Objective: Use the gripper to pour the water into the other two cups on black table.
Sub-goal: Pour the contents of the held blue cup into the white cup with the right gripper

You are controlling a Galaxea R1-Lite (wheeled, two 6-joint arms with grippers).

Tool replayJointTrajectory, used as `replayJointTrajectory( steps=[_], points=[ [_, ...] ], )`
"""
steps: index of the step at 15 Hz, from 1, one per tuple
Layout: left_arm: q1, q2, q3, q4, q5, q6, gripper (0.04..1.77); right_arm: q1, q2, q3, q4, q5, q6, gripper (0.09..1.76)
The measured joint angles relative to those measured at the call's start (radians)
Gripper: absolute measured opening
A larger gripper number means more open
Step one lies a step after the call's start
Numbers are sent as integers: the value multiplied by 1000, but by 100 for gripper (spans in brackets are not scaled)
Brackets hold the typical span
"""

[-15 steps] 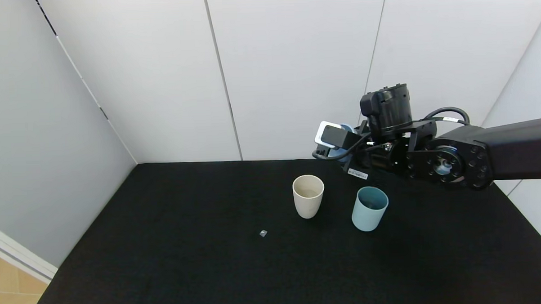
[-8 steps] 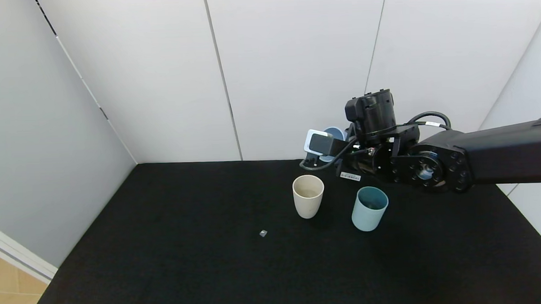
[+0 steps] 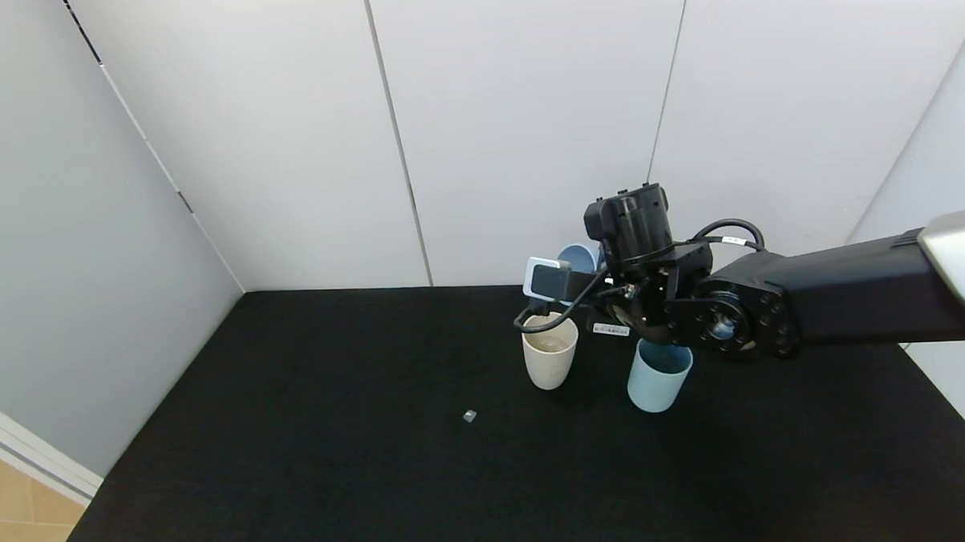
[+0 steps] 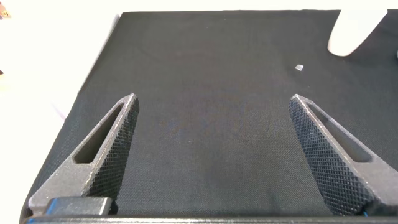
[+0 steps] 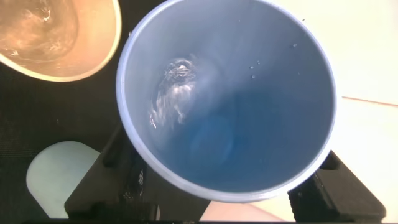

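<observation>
Light blue and tilted, the large tumbler [image 3: 578, 257] sits clamped in the right gripper [image 3: 563, 278] just right of centre in the head view, raised above the black table [image 3: 336, 452]. Its mouth leans toward the cream-beige cup [image 3: 549, 351], which stands upright directly below the gripper's white-grey finger tip. The right arm reaches in from the right edge of the frame, its black joints crossing over the rim of the teal-green cup [image 3: 659, 375], which stands just to the right of the cream one; the two are near each other but apart.

From the right wrist view, the blue tumbler [image 5: 227, 99] fills most of the frame, and water [image 5: 177, 93] glints as a clear streak on its inner wall near the lip. The cream-beige cup [image 5: 59, 37] shows in the upper left corner, with liquid shimmering inside it.

A small grey scrap [image 3: 469, 416] lies on the table left of and below the cups.

The left gripper [image 4: 211, 155] appears only in its own wrist view, fingers spread wide over bare black cloth, well apart from the cups.
</observation>
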Motion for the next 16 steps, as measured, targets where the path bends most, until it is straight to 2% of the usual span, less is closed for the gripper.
replayJointTrajectory(
  steps=[16],
  points=[
    [0,0,0,0,0,0,172,-27,40,-34,-4,-43,-148,125]
  ],
)
